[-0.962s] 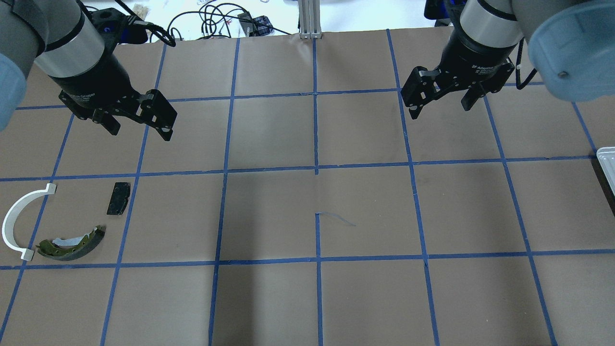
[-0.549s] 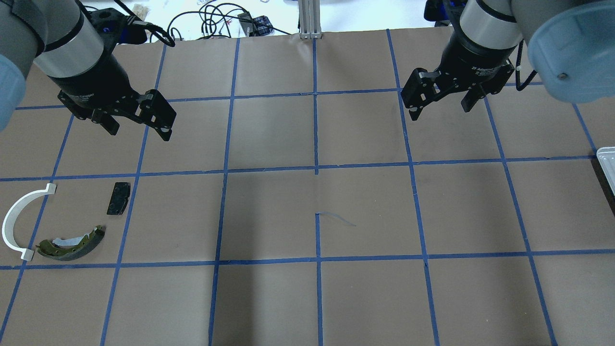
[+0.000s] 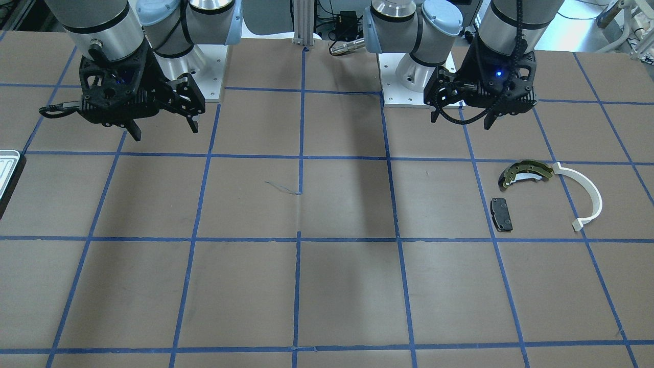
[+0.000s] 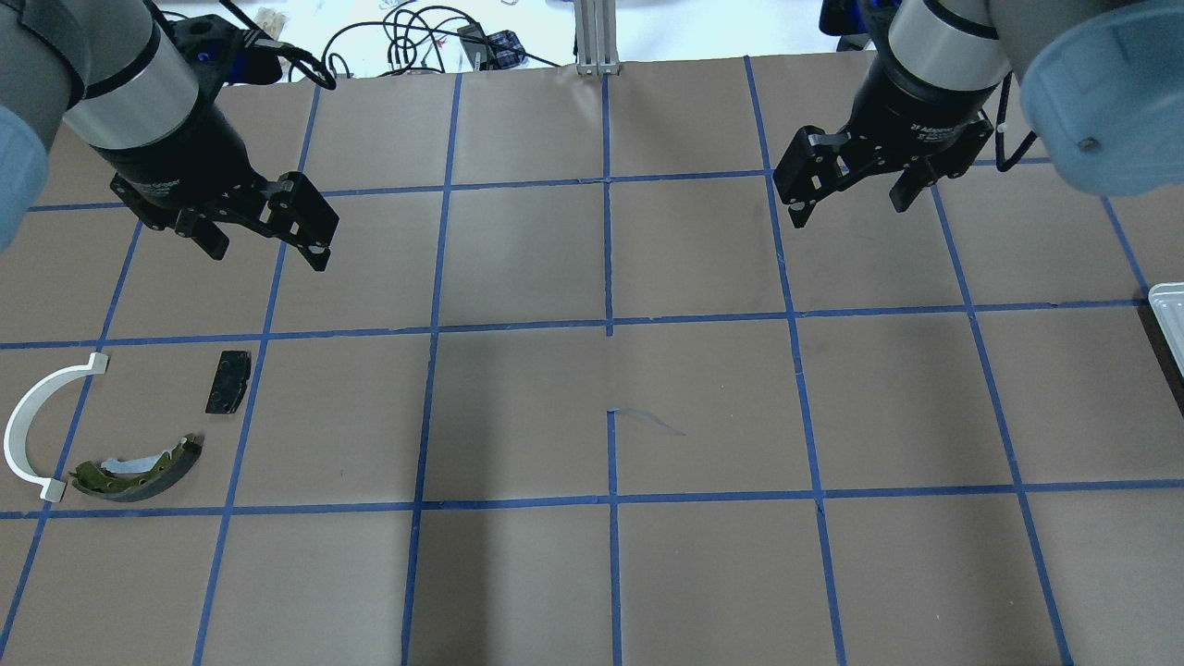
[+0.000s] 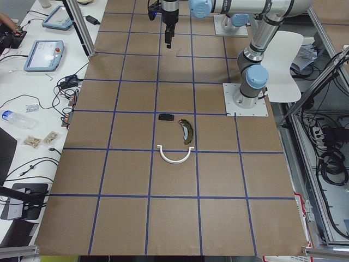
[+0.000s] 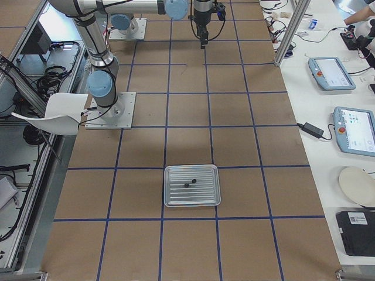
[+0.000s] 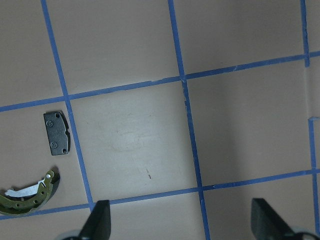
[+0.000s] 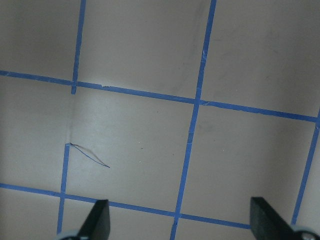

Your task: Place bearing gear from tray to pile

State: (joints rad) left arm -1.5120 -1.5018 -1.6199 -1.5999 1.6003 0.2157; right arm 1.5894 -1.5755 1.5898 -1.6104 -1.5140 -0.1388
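Progress is nil, as far as you can judge: nothing has joined the loose pile yet. That pile, an olive-edged curved brake shoe, a small black rectangular brake pad and a thin white half-ring strip, lies on the brown, blue-taped tabletop on the black left claw's side. It is well apart from the pale silver ridged metal tray at the other end. Two small dark parts sit close together near the tray's middle. One is probably the bearing gear, but the side view is too small for you to tell which. The left claw and the black right claw both hang over the tabletop, spread wide and empty, so pick, carry and drop are all left.
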